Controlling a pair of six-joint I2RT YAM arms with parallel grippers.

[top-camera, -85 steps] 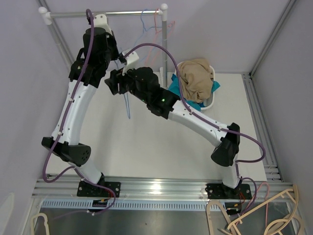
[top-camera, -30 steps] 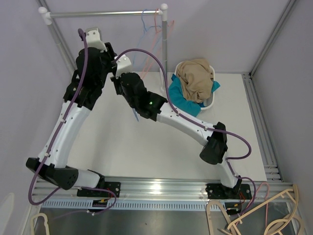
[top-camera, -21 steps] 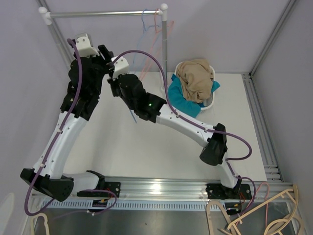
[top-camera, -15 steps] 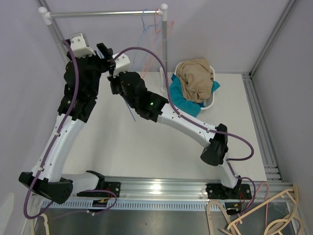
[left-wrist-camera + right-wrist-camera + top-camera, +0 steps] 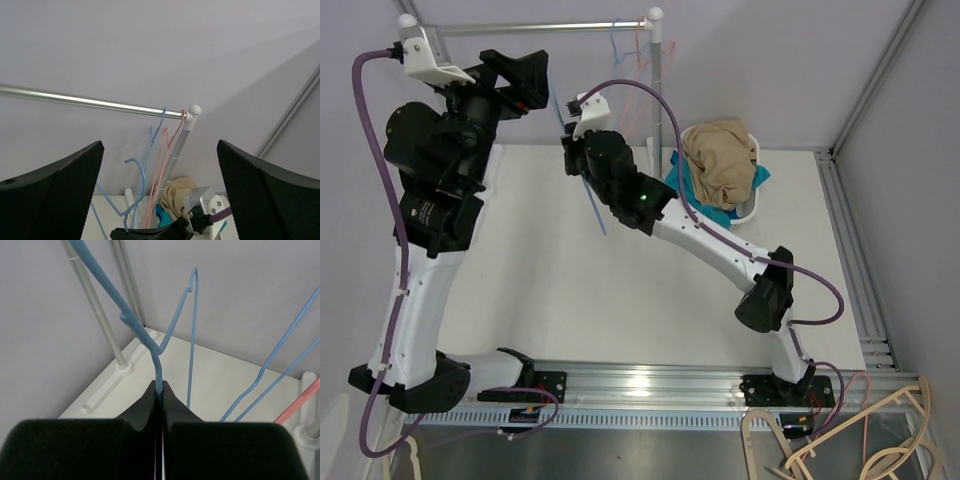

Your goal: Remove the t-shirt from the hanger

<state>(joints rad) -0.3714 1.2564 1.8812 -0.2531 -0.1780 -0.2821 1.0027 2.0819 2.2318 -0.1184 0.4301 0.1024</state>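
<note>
A bare blue wire hanger (image 5: 596, 208) hangs tilted above the table, pinched at its neck by my right gripper (image 5: 574, 158). The right wrist view has the jaws shut on the blue wire (image 5: 158, 382) of that hanger (image 5: 134, 329). A tan t-shirt (image 5: 720, 165) lies heaped in a white basket (image 5: 752, 208), over a teal garment (image 5: 686, 190). My left gripper (image 5: 525, 80) is raised high near the rail, well left of the hanger, its fingers (image 5: 50, 197) spread wide with nothing between them. Through that gap I see the hanger's hook (image 5: 136, 172).
A metal rail (image 5: 530, 28) on a white-capped post (image 5: 657, 85) carries other blue and pink wire hangers (image 5: 628, 45). Grey walls close in at the back and sides. Wooden hangers (image 5: 860, 435) lie below the near edge.
My left gripper opened wide and its arm rose up and to the left, away from the hanger. The right gripper closed on the blue hanger and shifted slightly.
</note>
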